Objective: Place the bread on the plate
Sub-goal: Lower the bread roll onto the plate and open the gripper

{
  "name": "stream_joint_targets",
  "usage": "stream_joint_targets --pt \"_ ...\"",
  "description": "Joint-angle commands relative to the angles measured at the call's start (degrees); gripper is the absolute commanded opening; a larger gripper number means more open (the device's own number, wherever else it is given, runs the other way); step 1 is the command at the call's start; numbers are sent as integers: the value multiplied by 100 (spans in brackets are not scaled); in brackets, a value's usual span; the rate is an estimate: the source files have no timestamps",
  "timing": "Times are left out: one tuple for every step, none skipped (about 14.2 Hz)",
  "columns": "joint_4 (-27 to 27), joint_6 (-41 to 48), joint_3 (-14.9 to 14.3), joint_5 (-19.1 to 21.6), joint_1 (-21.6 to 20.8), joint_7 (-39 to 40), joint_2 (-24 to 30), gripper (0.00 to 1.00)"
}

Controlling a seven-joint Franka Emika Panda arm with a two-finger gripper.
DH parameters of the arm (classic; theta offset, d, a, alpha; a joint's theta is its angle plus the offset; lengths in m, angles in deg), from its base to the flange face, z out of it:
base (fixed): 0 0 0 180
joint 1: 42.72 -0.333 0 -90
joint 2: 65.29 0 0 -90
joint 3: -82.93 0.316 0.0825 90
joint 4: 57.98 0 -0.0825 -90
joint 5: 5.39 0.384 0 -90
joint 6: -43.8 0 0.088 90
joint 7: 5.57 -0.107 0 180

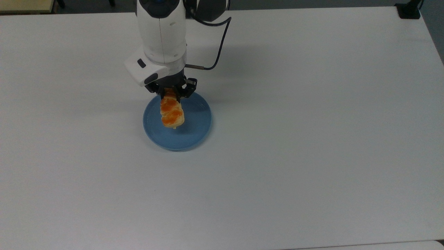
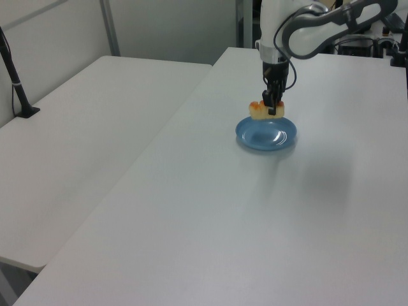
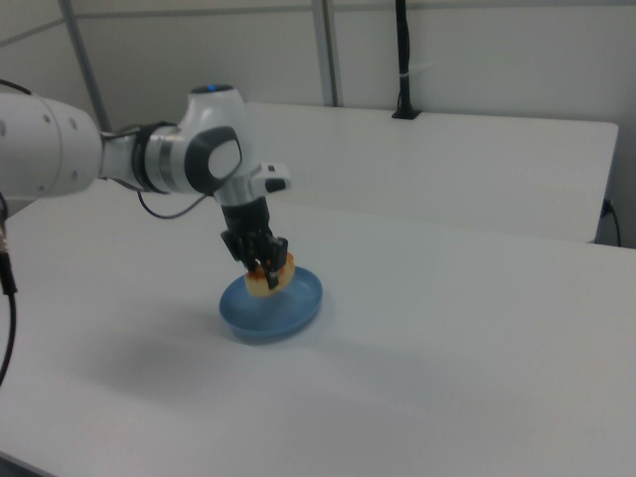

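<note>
The bread (image 1: 171, 114), a pale-tan loaf with orange-glazed bumps, hangs just above the light-blue plate (image 1: 197, 132), over the plate's left half in the top view. My gripper (image 1: 170, 93) is shut on the loaf's far end, with the rest sticking out toward the plate's middle. In the left view the bread (image 2: 261, 111) hovers above the plate (image 2: 266, 139) with the gripper (image 2: 275, 109) clamped on it. The right view shows the bread (image 3: 266, 279) low over the plate (image 3: 298, 308), held by the gripper (image 3: 264, 264).
The plate rests on a wide white table (image 1: 312, 139). A black cable (image 1: 216, 45) loops from the arm's wrist. A second white table (image 2: 83, 127) stands beside it in the left view, with a black post (image 2: 16, 83) on it.
</note>
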Motion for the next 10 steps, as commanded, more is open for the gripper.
stream_joint_targets --pt "-78 -514 -15 -341 -43 -148 -347 41" --pt "-70 -673 -15 -342 -52 -263 -435 41" --pt "-70 -779 -6 -368 -69 -351 -479 41" --pt "-70 -814 -15 -412 -87 -387 -567 41" --pt "-78 -797 -15 -630 -87 -387 -576 68" --pt "-70 -789 -15 -701 -87 -413 -585 100" --pt "-78 -771 -15 -728 -87 -509 -585 100" --pt "-78 -719 -15 -728 -104 -614 -576 100" --pt "-61 -579 -15 -728 -122 -720 -550 100" --pt "-17 -369 -6 -737 -131 -747 -498 100"
